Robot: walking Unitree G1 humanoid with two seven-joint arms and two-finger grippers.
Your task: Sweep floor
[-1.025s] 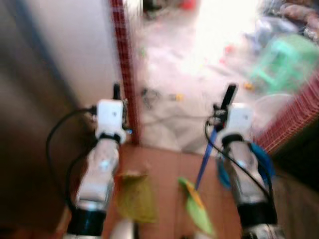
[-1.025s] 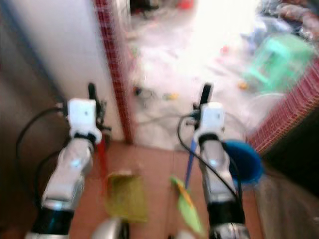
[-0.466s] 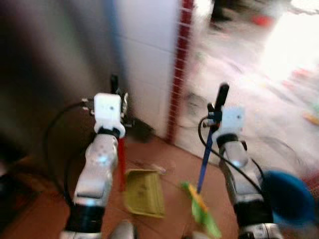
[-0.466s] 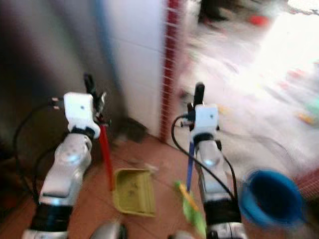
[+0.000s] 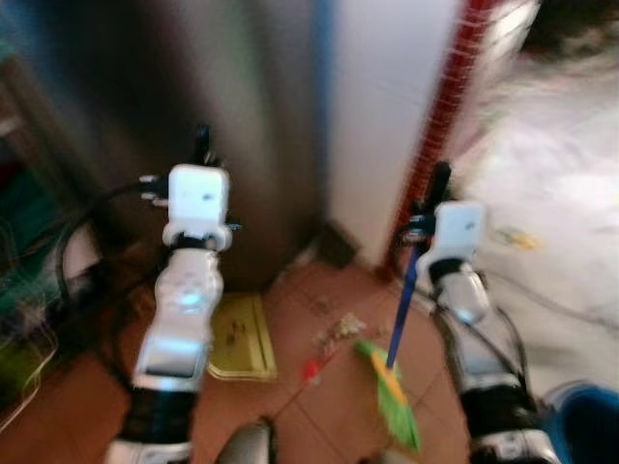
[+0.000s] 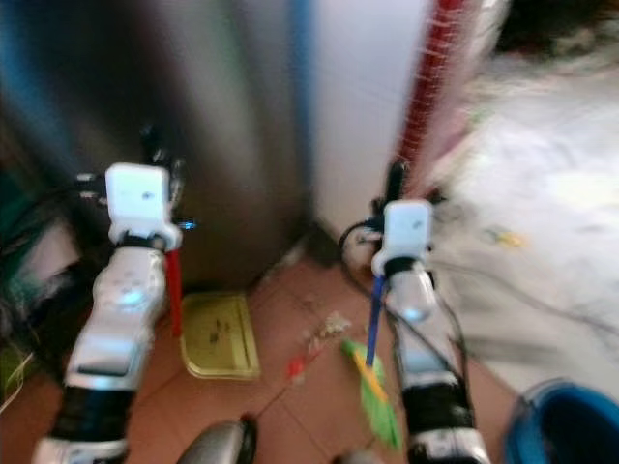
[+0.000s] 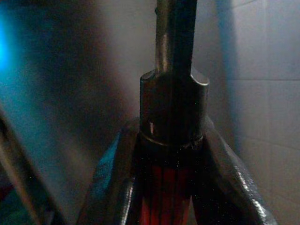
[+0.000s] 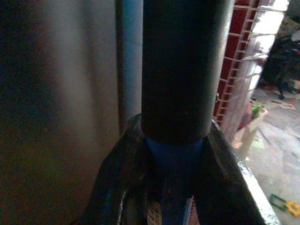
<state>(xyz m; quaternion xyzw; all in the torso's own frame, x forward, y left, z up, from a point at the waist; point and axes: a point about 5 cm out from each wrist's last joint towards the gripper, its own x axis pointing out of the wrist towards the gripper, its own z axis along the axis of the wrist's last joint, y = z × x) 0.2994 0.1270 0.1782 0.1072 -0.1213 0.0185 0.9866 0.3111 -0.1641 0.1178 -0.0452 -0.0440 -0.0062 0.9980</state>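
Note:
My left gripper (image 5: 203, 147) is shut on the black-capped red handle (image 7: 172, 108) of a yellow-green dustpan (image 5: 238, 334), which lies flat on the brown tile floor beside my left arm. My right gripper (image 5: 439, 184) is shut on the black grip (image 8: 185, 70) of a broom with a blue handle (image 5: 400, 311). Its green bristles (image 5: 397, 398) rest on the floor by my right arm. A small pile of debris (image 5: 335, 333) with a red scrap (image 5: 309, 369) lies between the dustpan and the bristles. The head views are blurred.
A tall dark cabinet (image 5: 242, 97) stands straight ahead, with a white wall (image 5: 387, 97) and a red tiled post (image 5: 451, 87) to its right. Beyond the post is a pale littered floor (image 5: 561, 222). A blue bucket (image 6: 563, 427) sits at my lower right. Cables and clutter (image 5: 29, 290) lie left.
The camera has swung left: the cabinet now stands in the middle, the bright floor and the bucket have slid right, and the debris pile has come into view. Both grippers hold as before.

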